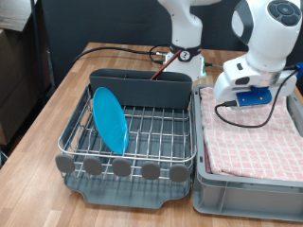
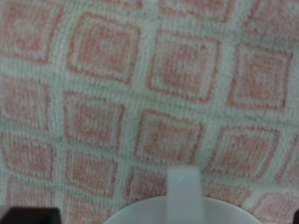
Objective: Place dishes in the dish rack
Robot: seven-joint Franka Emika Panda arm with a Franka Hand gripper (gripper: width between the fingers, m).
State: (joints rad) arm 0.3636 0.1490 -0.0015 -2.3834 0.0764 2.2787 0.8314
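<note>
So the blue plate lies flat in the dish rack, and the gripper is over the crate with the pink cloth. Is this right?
Not quite. The exterior view shows the blue plate standing on edge in the dish rack, not flat. The rest holds: the gripper is over the crate with the pink cloth.

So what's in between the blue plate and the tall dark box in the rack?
Nothing but bare silver wire grid lies between the blue plate and the dark caddy, as the exterior view shows.

Light-blue plate (image 1: 109, 117), silver rack (image 1: 142, 128), pink-and-white checked cloth (image 2: 140, 84), white mug (image 2: 183, 201).
</note>
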